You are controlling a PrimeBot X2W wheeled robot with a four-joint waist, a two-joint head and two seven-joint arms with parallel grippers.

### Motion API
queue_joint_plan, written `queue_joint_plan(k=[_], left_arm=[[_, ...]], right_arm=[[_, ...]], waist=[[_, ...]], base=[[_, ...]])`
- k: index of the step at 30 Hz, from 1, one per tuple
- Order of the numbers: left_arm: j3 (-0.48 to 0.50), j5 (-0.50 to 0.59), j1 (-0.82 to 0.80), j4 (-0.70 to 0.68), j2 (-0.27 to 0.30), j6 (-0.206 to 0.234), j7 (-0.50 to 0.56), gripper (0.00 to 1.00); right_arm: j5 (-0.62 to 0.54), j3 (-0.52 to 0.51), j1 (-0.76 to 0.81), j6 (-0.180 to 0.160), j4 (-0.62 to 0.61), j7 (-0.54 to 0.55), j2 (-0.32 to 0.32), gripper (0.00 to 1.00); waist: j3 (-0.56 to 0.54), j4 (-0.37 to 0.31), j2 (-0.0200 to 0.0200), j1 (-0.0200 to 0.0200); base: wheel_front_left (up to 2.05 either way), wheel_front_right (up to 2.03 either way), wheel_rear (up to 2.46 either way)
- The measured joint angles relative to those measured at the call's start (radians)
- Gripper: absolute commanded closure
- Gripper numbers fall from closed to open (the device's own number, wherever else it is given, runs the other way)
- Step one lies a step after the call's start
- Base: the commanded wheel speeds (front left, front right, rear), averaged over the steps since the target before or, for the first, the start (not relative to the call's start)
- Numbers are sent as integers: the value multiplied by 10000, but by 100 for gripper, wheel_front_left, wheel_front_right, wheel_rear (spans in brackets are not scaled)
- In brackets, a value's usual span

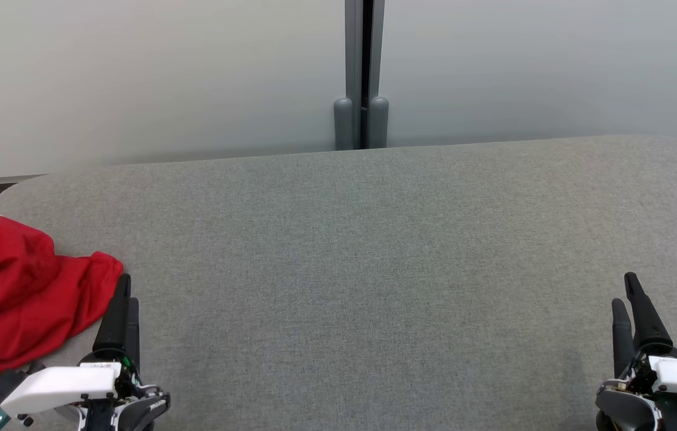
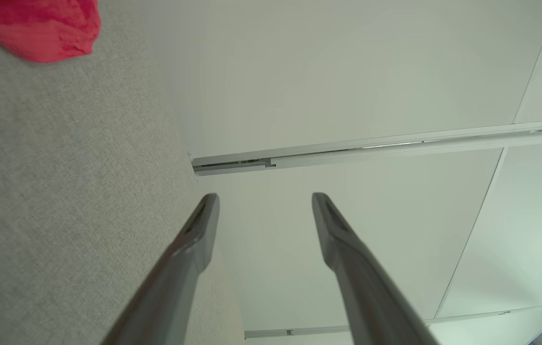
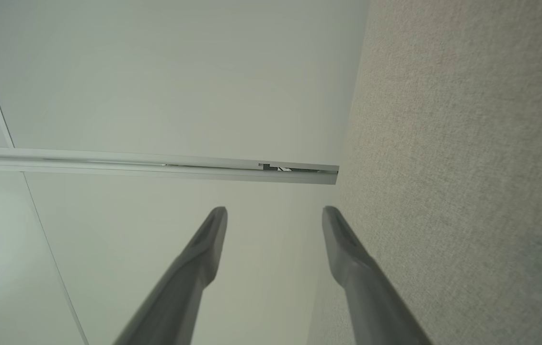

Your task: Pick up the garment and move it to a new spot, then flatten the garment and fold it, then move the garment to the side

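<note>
Head view gives you one bit of writing: small dark print on the white housing (image 1: 63,383) behind the left gripper (image 1: 127,292), too small to read.

You'll find the left gripper at the lower left of the frame. Its two dark fingers point up the frame with a slight lean to the right, and it is turned edge-on so that one finger nearly covers the other. The right gripper (image 1: 624,290) sits at the lower right, with its fingers leaning toward the upper left.

In the left wrist view the left gripper (image 2: 265,199) has its jaws spread wide with nothing between them. The grey fabric table (image 2: 60,191) runs down the left side of that frame, and the fingers aim at a pale wall panel (image 2: 347,72). In the right wrist view the right gripper (image 3: 274,211) is likewise spread and empty, with the table (image 3: 467,143) down the right side.

Your garment (image 1: 15,293) is a crumpled red heap on the table (image 1: 374,239) at the left edge of the head view, near the rounded corner. Its right edge lies just beside the left fingertips. In the left wrist view the garment (image 2: 36,26) fills the upper left corner, apart from both fingers.
</note>
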Motion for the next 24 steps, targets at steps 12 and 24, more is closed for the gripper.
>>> queue_joint_plan(k=[12,24], left_arm=[[-322,2079,-281,-182,178,0,-558,0],[-667,4383,-301,-322,303,17,-997,0]], right_arm=[[-1804,284,-111,0,-276,-585,-341,0],[-4560,562,-126,0,-522,-1003,-416,0]], waist=[[-26,21,0,0],[-56,26,0,0]], base=[[0,0,0],[0,0,0]])
